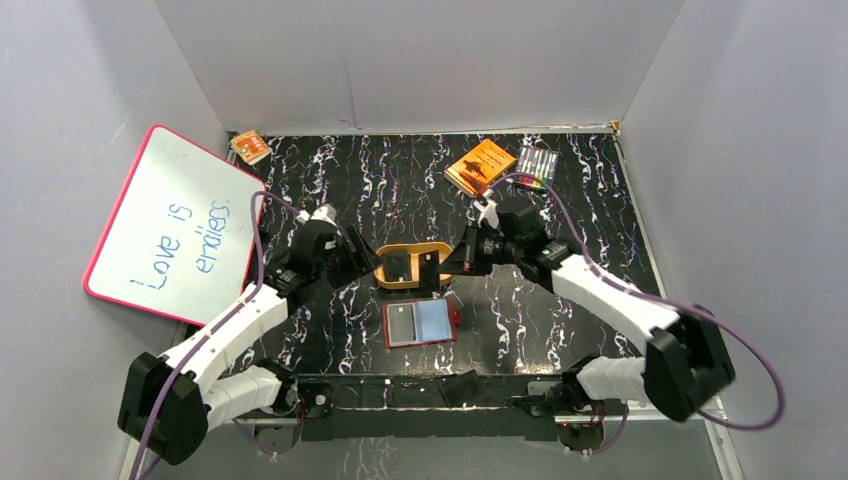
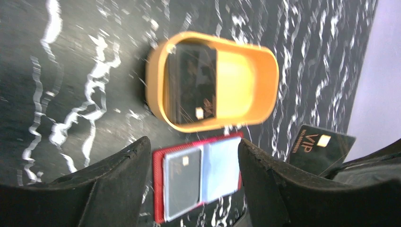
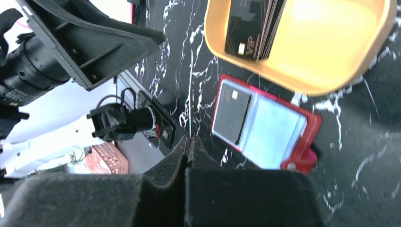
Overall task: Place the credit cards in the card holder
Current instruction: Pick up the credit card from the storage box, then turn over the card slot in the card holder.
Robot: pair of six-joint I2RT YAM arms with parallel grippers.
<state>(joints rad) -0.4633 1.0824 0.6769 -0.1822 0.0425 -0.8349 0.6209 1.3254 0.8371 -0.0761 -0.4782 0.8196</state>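
The dark red card holder [image 1: 420, 323] lies open on the black marbled table, near the arms' bases. One dark credit card [image 2: 182, 182] sits in its left pale pocket. More credit cards [image 1: 402, 266] stand stacked in the left half of the tan oval tray [image 1: 410, 247]. My left gripper [image 1: 362, 262] hovers open just left of the tray; its wrist view frames the card holder [image 2: 198, 175] between its fingers. My right gripper [image 1: 447, 262], right of the tray, is shut on a black VIP credit card [image 2: 321, 146], seen edge-on at its fingertips [image 3: 190, 139].
A whiteboard [image 1: 175, 230] with a red rim leans at the left wall. An orange box [image 1: 480, 167] and a pack of coloured markers [image 1: 537, 163] lie at the back right. A small orange item [image 1: 248, 147] sits in the back left corner. Grey walls enclose the table.
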